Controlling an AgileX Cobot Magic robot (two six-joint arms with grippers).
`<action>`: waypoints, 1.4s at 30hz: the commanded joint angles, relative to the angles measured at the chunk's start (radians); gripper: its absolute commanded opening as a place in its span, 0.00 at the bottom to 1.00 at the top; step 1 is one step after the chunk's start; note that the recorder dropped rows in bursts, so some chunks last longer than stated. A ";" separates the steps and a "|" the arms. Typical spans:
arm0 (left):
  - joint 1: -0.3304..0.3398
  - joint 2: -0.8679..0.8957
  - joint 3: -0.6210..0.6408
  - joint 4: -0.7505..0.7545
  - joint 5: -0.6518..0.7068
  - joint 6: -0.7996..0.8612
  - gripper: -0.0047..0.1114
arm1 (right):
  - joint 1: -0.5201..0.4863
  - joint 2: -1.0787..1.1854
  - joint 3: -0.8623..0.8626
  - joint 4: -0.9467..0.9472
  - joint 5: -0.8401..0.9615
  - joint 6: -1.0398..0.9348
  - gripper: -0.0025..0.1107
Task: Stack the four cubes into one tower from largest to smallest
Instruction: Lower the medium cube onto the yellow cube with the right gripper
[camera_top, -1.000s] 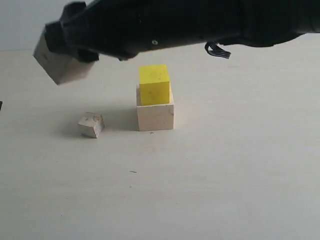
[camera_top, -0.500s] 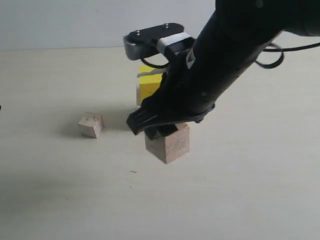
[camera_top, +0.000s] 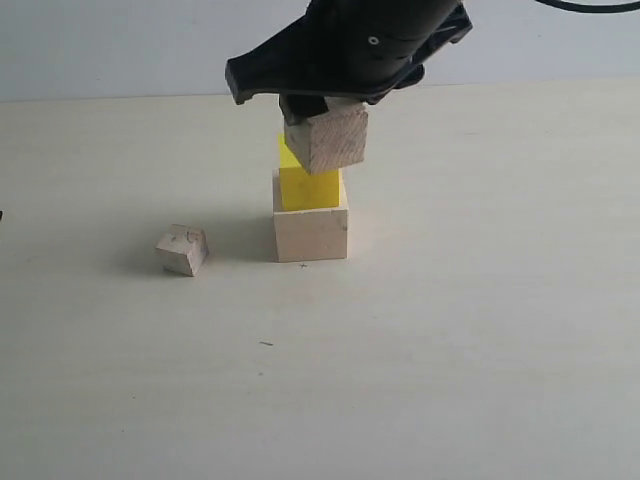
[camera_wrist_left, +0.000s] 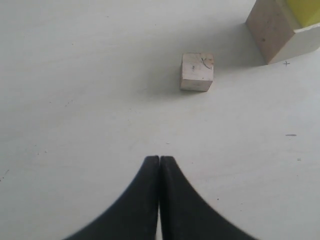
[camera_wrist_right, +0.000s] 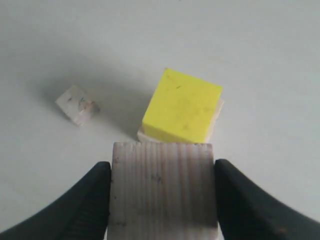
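Note:
The large pale wooden cube (camera_top: 311, 232) stands on the table with the yellow cube (camera_top: 308, 188) on top of it. My right gripper (camera_wrist_right: 163, 170) is shut on the brownish wooden cube (camera_top: 327, 138), which hangs slightly tilted just above and in front of the yellow cube (camera_wrist_right: 182, 106); whether the two touch cannot be told. The smallest pale cube (camera_top: 182, 249) lies alone to the left of the stack. My left gripper (camera_wrist_left: 159, 159) is shut on nothing, well above the table, a little way short of that small cube (camera_wrist_left: 197, 71).
The pale tabletop (camera_top: 470, 330) stretches out on all sides of the stack, with a plain wall (camera_top: 120, 45) behind it. The dark right arm (camera_top: 350, 45) hangs over the stack from above.
The right gripper carried the brownish cube from the upper left, down in front of the stack, then up over the yellow cube. The other cubes have not moved.

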 joint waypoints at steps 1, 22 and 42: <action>0.003 -0.003 0.003 -0.009 -0.001 0.001 0.06 | 0.001 0.085 -0.070 -0.167 0.024 0.135 0.02; 0.003 -0.003 0.003 -0.013 -0.005 0.001 0.06 | 0.001 0.224 -0.155 -0.312 -0.025 0.466 0.02; 0.003 -0.003 0.003 -0.018 -0.011 0.001 0.06 | 0.001 0.264 -0.155 -0.324 -0.066 0.508 0.02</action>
